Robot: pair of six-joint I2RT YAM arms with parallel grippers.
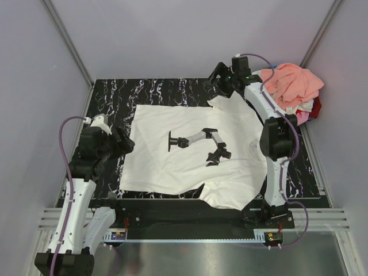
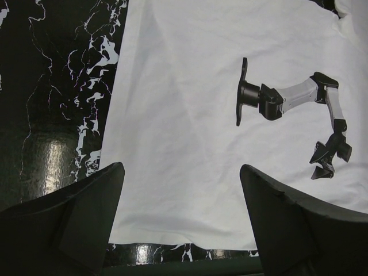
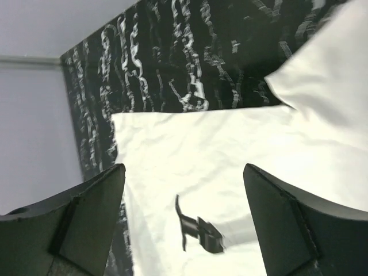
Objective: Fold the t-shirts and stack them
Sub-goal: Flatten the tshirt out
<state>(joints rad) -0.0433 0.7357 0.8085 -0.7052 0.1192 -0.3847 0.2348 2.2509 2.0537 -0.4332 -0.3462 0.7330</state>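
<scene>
Left end effector [image 1: 125, 142] [image 2: 181, 168]: fingers wide apart, nothing between them, at 9 o'clock over the hem edge of the white t-shirt [image 1: 164, 158] [image 2: 184, 80] [image 3: 230, 138]. Right end effector [image 1: 220, 79] [image 3: 184, 168]: fingers likewise spread and empty, at 1 o'clock by the shirt's far sleeve [image 1: 223, 103]. White t-shirt spread flat in mid desk [image 1: 155, 92], print side up, black print [image 1: 198, 144] [image 2: 290, 115] near its centre, hem toward 9 o'clock, collar end toward 3 o'clock under the right arm, near sleeve [image 1: 227, 198] at 5 o'clock reaching the desk's near edge. Pile of other t-shirts [image 1: 293, 86] bunched, unfolded, at the 2 o'clock corner, salmon-peach on top, red and pale cloth showing beneath.
</scene>
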